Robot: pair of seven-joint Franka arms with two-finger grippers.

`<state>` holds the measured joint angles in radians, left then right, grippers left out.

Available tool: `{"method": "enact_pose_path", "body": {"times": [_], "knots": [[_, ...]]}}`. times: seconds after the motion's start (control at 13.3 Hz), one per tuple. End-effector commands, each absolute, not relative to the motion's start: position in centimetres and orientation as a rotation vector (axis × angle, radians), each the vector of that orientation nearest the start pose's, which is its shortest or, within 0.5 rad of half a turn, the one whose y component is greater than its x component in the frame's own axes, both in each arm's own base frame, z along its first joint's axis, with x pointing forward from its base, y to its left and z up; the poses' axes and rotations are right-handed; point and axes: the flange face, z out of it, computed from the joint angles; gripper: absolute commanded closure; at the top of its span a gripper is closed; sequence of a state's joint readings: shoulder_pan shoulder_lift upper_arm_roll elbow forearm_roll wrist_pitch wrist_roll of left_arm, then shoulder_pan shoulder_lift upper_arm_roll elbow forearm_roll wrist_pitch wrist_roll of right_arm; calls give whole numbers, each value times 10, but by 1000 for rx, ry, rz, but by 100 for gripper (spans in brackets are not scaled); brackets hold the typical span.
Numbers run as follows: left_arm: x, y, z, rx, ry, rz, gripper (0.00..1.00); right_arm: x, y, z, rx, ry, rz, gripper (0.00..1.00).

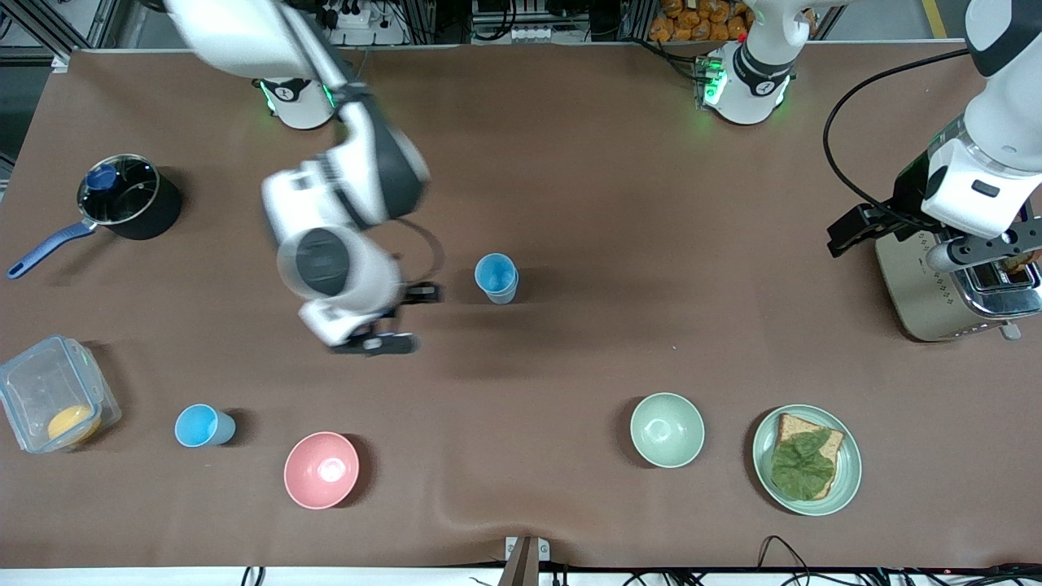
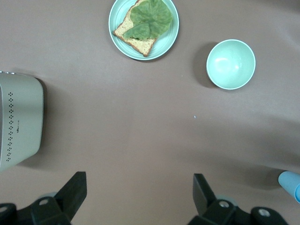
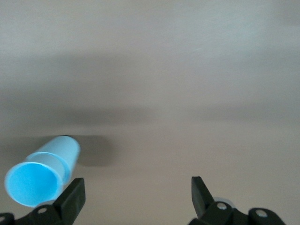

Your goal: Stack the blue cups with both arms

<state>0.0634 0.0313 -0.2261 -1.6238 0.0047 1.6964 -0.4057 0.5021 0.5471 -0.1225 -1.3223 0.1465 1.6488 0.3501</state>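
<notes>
One blue cup stands upright mid-table; a second rim shows on its wall, like one cup nested in another. It also shows in the right wrist view and at the edge of the left wrist view. Another blue cup stands nearer the front camera toward the right arm's end, between the clear box and the pink bowl. My right gripper is open and empty, over bare table beside the mid-table cup. My left gripper is open and empty, over the table beside the toaster.
A pink bowl, a pale green bowl and a plate with bread and a leaf stand near the front edge. A toaster, a black pot and a clear box stand at the table's ends.
</notes>
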Motion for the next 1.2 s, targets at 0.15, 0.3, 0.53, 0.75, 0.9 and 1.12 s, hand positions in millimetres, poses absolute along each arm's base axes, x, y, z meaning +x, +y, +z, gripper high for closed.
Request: {"method": "enact_pose_path", "body": {"times": [0.15,0.3,0.53,0.75,0.9,1.12], "knots": [[563,-85,601,-3154,-365,-54,0,607,141,408,-3081,-147,374,0],[558,-73,611,-3132,-372,-77,0,593,79,402,-3098,-132,323,0],[550,-66,616,-3136,-172,-39,0,561,39,404,-3167,-148,268,0],[543,-52,620,-3132,-70,-17,0,544,0,412,-3202,-125,218,0],[542,-52,620,-3132,-8,-17,0,545,-25,423,-3197,-100,209,0],[542,-53,622,-3134,-5,-21,0,551,-29,461,-3190,-53,230,0]]}}
